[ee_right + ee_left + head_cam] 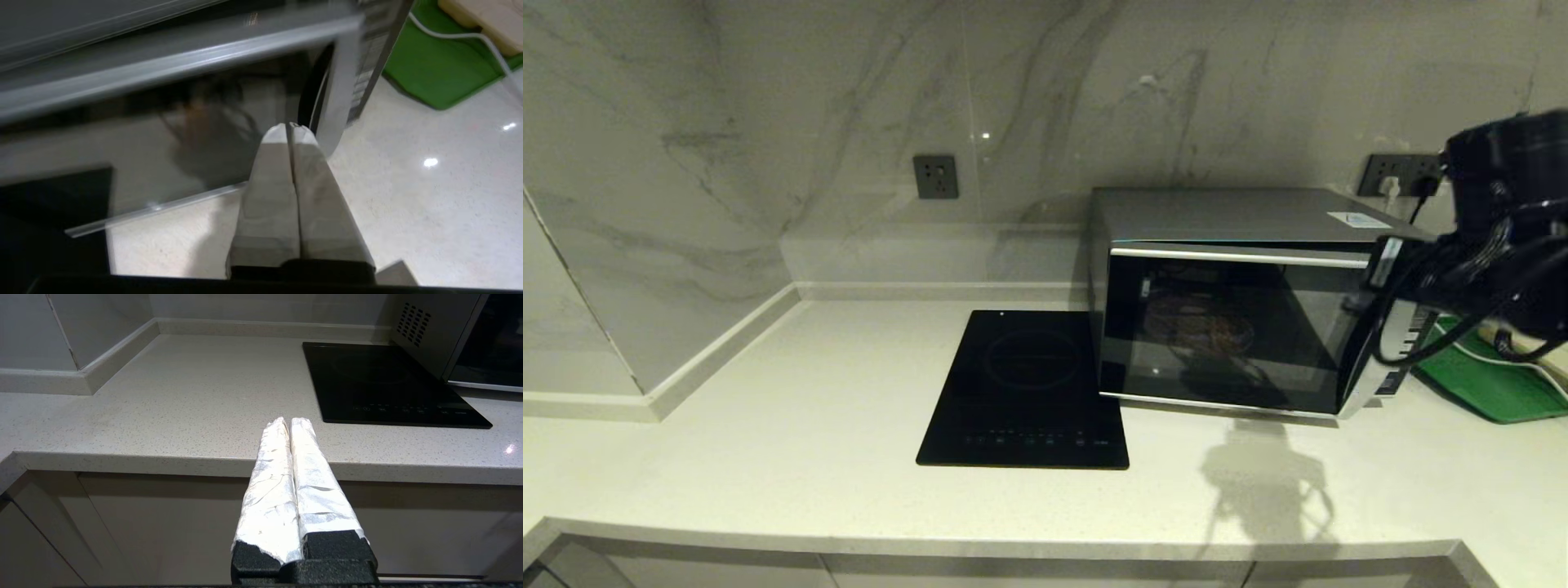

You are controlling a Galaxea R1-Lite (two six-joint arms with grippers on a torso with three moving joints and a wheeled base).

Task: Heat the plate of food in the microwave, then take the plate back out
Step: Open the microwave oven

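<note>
Head view: one silver boxy microwave (1225, 302), door slightly ajar, one lilac plate of food (1199, 327) inside; right pincer (292, 127) fully closed, empty, near the door's edge; left pincer (291, 421) closed, empty, parked at the pale speckled bench (184, 404).

Microwave (1233, 318) right of cooktop (1027, 390) — plate (1199, 325) inside, tray (1490, 384) further right.

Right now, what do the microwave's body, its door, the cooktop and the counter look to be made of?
Microwave body: brushed silver metal by its matte sheen, possibly painted. Its door: dark glossy glass or plastic, mirroring the room. Cooktop: flat black glass, smooth, with printed touch marks. Counter: pale speckled stone or composite, polished, with light glints.
</note>
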